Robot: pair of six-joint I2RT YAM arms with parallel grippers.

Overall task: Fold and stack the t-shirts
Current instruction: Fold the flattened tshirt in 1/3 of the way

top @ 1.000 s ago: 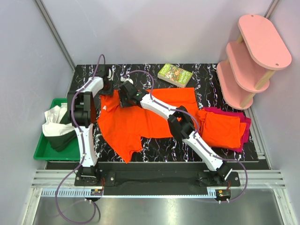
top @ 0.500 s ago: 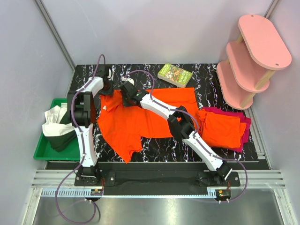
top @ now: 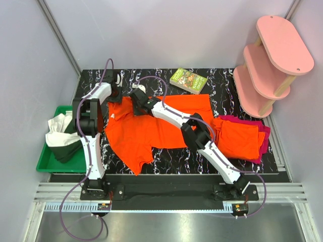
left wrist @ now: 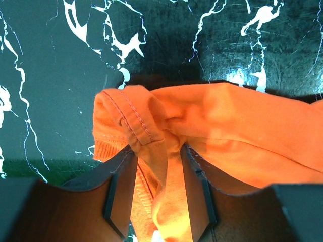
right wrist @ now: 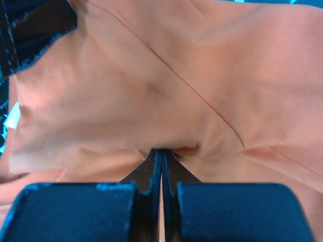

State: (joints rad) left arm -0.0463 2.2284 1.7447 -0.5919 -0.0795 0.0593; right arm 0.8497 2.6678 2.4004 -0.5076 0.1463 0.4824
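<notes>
One orange t-shirt (top: 151, 128) lies spread across the middle of the black marble table (top: 222, 85). My left gripper (top: 117, 94) is at the shirt's far left corner. In the left wrist view this gripper (left wrist: 159, 186) is shut on a bunched hem of the orange t-shirt (left wrist: 227, 126), which fills the gap between the fingers (left wrist: 121, 186). My right gripper (top: 137, 99) is just beside it on the far edge. In the right wrist view it (right wrist: 161, 160) is shut, pinching a fold of the orange t-shirt (right wrist: 151, 85). A folded orange t-shirt (top: 238, 138) rests on a magenta-red t-shirt (top: 264, 143) at the right.
A green book (top: 188, 80) lies at the far edge of the table. A pink three-tier shelf (top: 270, 60) stands at the far right corner. Left of the table, a green tray (top: 48, 164) holds white and dark cloth (top: 60, 133).
My right gripper has closed on the shirt's cloth and shifted slightly to the right. The left gripper keeps its hold and has not moved.
</notes>
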